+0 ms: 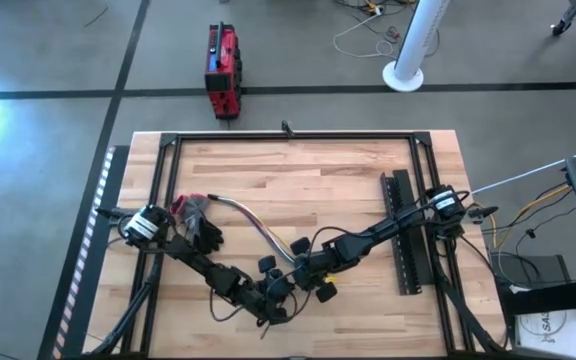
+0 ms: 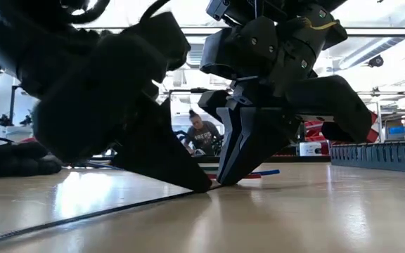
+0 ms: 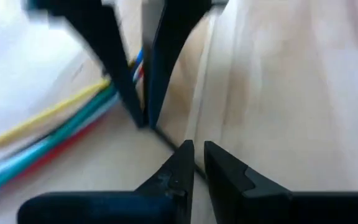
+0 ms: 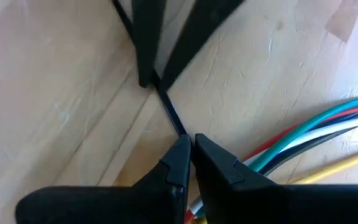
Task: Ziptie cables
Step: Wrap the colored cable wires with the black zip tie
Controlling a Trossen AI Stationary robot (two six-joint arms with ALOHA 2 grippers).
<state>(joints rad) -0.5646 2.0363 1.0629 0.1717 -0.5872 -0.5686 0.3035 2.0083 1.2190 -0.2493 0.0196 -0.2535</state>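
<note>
Both claws [image 4: 188, 144] [image 3: 197, 149] pinched on ziptie [image 4: 166, 106].

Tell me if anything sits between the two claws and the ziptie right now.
Nothing visible does. The left claw and the right claw both have their tips down on the ziptie, which lies flat on the table. The cables lie just beside the right claw, not across the strip.
</note>
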